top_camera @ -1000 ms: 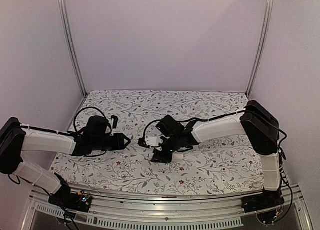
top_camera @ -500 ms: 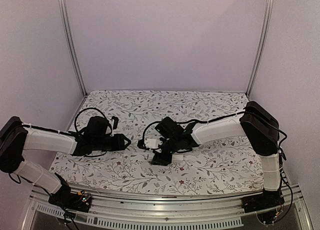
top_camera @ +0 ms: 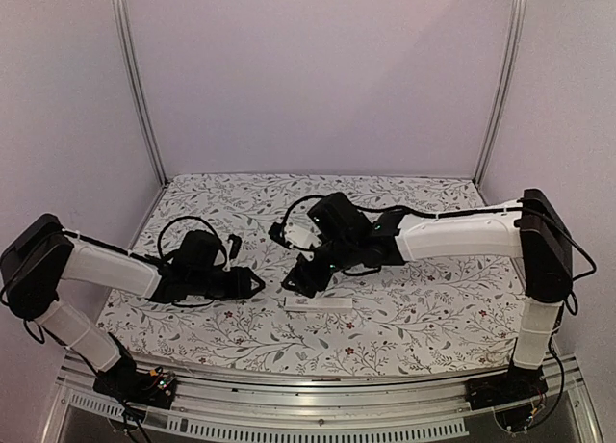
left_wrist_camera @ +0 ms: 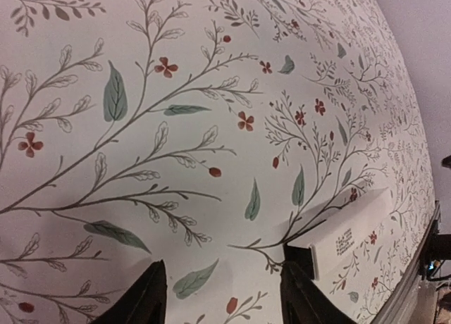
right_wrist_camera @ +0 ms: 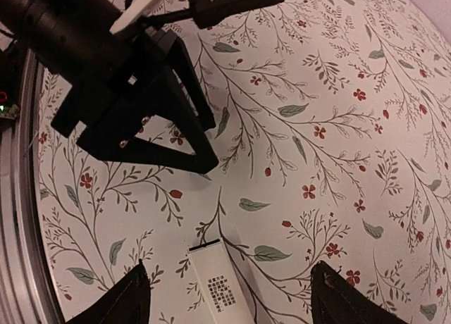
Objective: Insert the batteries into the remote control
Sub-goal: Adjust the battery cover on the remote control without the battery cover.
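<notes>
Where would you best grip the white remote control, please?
Across its narrow width near the middle, from straight above: the remote control lies flat on the tablecloth, so its long parallel edges are the only faces to pinch.

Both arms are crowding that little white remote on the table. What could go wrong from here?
The left gripper and right gripper hang open close together by the remote, so they could bump each other. The remote lies loose and flat on the flowered table, so a finger might shove it instead of gripping it. No batteries show in any view, so whether they are inside is unclear.
</notes>
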